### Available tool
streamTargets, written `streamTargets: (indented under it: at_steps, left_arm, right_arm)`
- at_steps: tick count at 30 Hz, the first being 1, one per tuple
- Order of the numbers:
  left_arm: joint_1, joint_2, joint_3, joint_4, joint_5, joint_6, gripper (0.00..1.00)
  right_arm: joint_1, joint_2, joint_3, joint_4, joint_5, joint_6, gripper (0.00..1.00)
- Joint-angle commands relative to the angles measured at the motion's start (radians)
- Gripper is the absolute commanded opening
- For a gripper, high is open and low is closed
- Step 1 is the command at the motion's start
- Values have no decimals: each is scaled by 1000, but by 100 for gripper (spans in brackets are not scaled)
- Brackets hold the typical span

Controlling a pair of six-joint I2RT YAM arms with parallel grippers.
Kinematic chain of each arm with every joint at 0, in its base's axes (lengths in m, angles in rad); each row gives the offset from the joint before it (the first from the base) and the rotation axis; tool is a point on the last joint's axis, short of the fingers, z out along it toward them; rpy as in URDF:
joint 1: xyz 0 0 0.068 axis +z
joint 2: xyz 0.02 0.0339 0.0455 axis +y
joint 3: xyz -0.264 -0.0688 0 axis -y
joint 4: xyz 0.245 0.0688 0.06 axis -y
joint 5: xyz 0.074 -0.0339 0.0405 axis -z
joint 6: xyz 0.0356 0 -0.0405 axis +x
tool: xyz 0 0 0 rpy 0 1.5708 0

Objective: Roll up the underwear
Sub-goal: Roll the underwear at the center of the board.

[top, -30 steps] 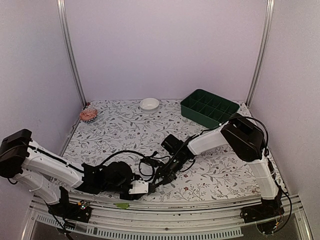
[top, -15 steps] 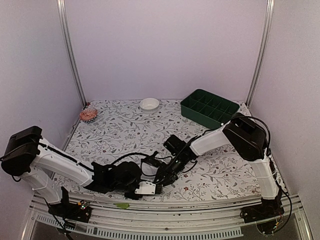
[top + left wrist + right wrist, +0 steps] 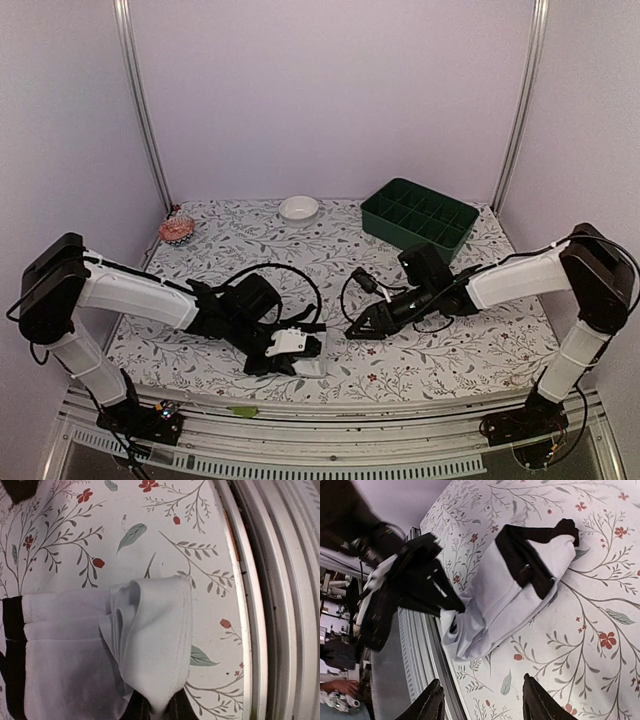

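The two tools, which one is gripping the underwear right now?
The left tool, pinched shut on the folded white edge of the underwear. The right tool stands open and apart from it, touching nothing.

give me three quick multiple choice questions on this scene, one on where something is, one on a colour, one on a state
1. Where does the green tray sit on the table?
A) near left corner
B) far right corner
C) dead centre

2. What colour is the waistband of the underwear?
A) black
B) red
C) yellow

3. How is the right claw?
A) shut on the underwear
B) shut on a bowl
C) open, holding nothing

Answers:
1 B: the top view shows the tray at the back right.
2 A: the right wrist view shows a black band on white fabric.
3 C: its fingers stand wide apart with only the table between them.
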Motion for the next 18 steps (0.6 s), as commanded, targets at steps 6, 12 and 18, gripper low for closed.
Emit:
streamTargets:
  at_steps: [6, 12, 18]
  left_arm:
    - [129, 189, 179, -279, 372, -8, 0]
    - [162, 269, 233, -326, 441, 9, 0]
    - [175, 292, 252, -327, 450, 3, 0]
  right_arm:
    - [217, -245, -158, 112, 325, -360, 59]
    - [368, -154, -95, 100, 469, -482, 59]
    - [405, -42, 21, 111, 519, -627, 60]
